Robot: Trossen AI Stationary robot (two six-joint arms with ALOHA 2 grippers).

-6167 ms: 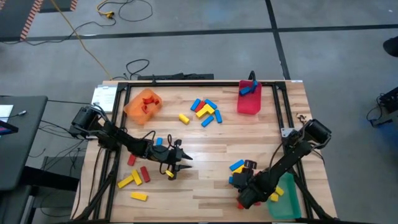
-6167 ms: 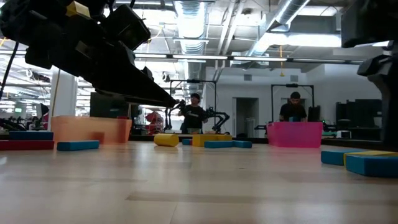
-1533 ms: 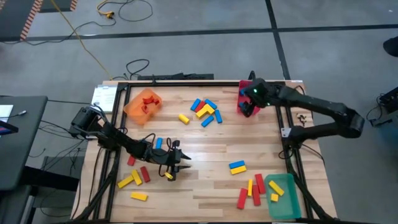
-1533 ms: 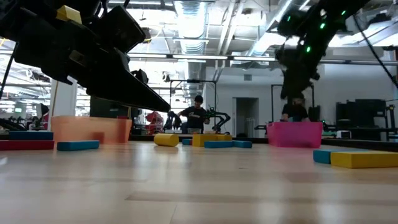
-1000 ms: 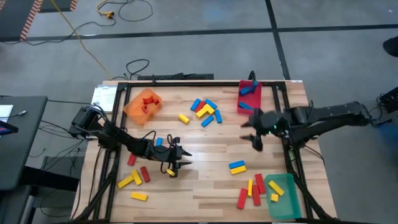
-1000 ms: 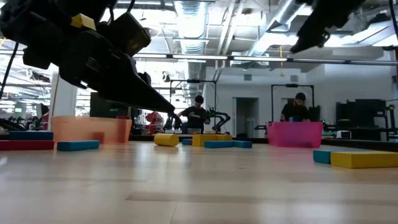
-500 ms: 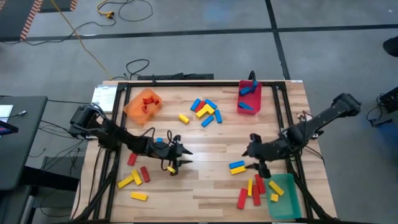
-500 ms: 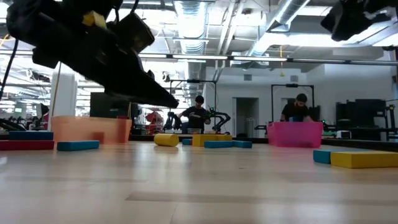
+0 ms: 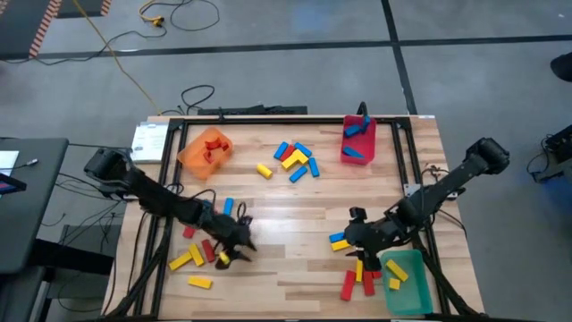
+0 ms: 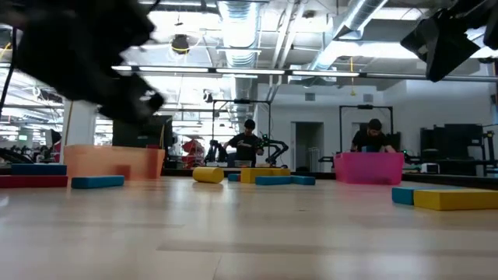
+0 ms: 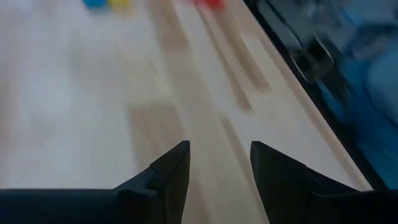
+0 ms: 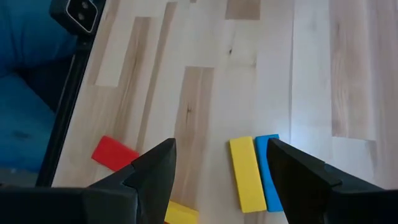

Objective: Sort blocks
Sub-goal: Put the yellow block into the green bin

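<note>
High view: the wooden table (image 9: pixel 295 201) is seen from above with blocks scattered in several groups. A cluster of blue, yellow and red blocks (image 9: pixel 295 161) lies near the far middle, between the orange bin (image 9: pixel 206 148) holding red pieces and the red bin (image 9: pixel 357 143) holding blue pieces. The left gripper (image 9: pixel 234 243) is placed over the near-left area, beside red and yellow blocks (image 9: pixel 195 253); a small yellow piece (image 9: pixel 223 258) is seen on its body, behind the fingers. The right gripper (image 9: pixel 353 234) is placed near the right front, just beside a yellow-and-blue pair of blocks (image 9: pixel 339 241). The green bin (image 9: pixel 407 279) at the near-right corner holds yellow blocks, with 3 red blocks (image 9: pixel 357 277) beside it.

Low view: the left arm is shown as a dark blur at upper left. A red block (image 10: pixel 31 180) and a blue block (image 10: pixel 97 181) are seen at left, a yellow-and-blue pair (image 10: pixel 443 198) at right. 2 people are seen in the room behind.

Left wrist view: the left fingers (image 11: pixel 168 171) are spread apart, with nothing between them, over bare wood.

Right wrist view: the right fingers (image 12: pixel 155 168) are spread wide, empty, above a yellow block (image 12: pixel 245 173) touching a blue block (image 12: pixel 272 171); a red block (image 12: pixel 115 153) lies apart.
</note>
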